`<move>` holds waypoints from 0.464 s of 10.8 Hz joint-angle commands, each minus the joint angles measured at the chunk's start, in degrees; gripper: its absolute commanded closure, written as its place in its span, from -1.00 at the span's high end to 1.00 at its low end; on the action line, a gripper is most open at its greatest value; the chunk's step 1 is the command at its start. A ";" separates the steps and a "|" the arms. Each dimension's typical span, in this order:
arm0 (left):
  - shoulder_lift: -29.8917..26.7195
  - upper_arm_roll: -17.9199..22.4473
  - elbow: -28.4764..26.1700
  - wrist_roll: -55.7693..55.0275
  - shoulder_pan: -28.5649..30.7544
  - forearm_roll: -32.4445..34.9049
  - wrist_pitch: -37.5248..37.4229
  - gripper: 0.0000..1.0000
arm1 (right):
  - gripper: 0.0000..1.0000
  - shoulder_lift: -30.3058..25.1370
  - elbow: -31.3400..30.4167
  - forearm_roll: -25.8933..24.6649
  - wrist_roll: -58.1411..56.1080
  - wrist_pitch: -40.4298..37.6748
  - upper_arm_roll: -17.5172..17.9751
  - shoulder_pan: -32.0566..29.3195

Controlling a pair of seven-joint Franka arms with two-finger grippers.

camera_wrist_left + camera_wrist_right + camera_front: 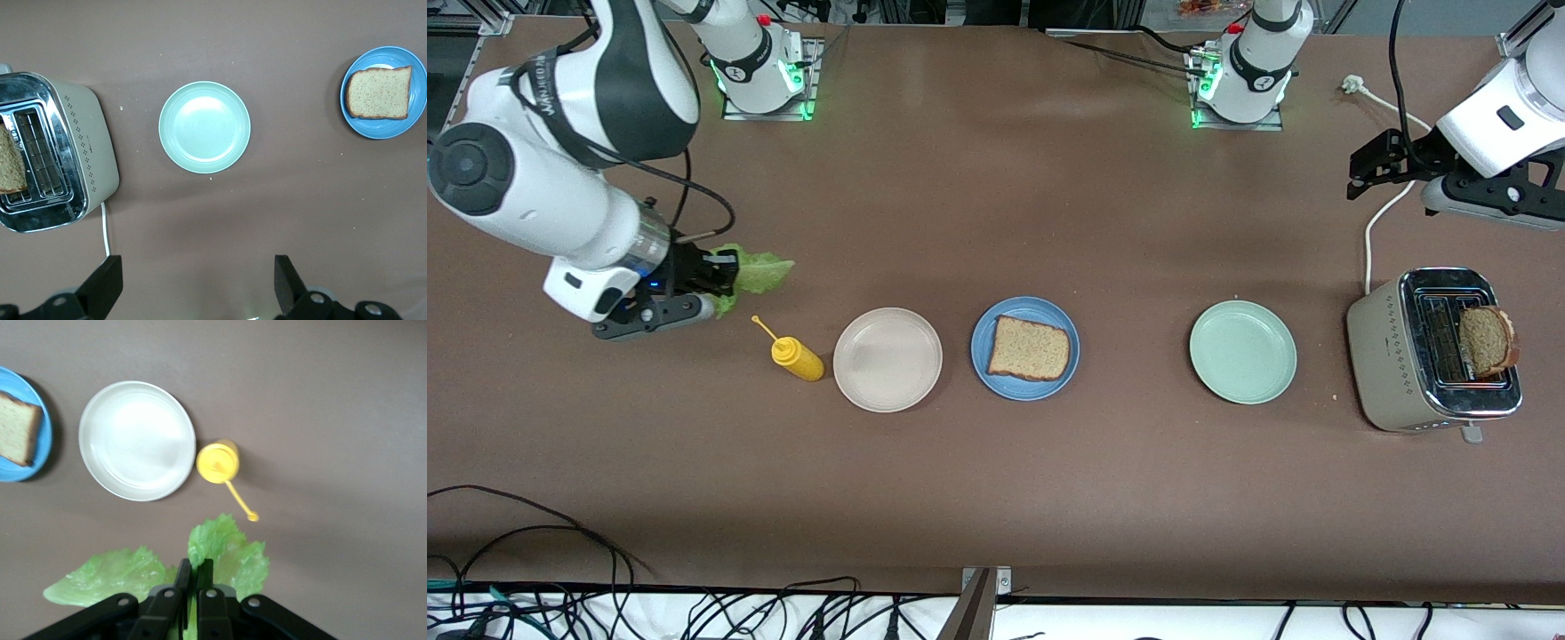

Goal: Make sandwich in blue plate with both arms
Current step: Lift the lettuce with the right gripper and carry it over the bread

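Bread slices: two, one on blue plate [984, 364] mid-table, one in toaster [1383, 356]. Plates: three. Right gripper [725, 272] clenched on lettuce leaf [760, 271] above table, near mustard bottle [796, 357]. Left gripper [1360, 173] released, waiting.

2 arms, glossy white rounded shells with black joint bands. Right arm [543, 178]: large black circular joint cap, grey lettering on a band, silver wrist ring, black cable looping off it. Left arm [1507, 116]: small dark rectangular inset on white casing. Both bases show green lights and red buttons. End effectors [1371, 173] matte black, screw heads visible.
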 commanded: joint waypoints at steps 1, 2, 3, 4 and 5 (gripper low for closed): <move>0.66 -0.10 1.79 -0.23 0.16 -0.80 -1.41 1.00 | -1.00 7.69 9.60 3.48 9.10 -3.06 -3.62 6.23; 0.66 -0.10 1.79 -0.23 0.16 -0.80 -1.41 1.00 | -1.00 10.14 12.40 4.53 12.78 -3.31 -5.20 9.21; 0.66 -0.10 1.79 -0.23 0.16 -0.80 -1.41 1.00 | -1.00 12.95 15.73 6.28 16.56 -3.32 -7.13 12.63; 0.66 -0.10 1.79 -0.23 0.16 -0.80 -1.41 1.00 | -1.00 15.94 18.73 7.87 19.82 -3.14 -8.97 15.71; 0.66 -0.10 1.79 -0.23 0.07 -0.80 -1.41 1.00 | -1.00 18.66 21.45 9.19 23.25 -2.88 -10.64 18.52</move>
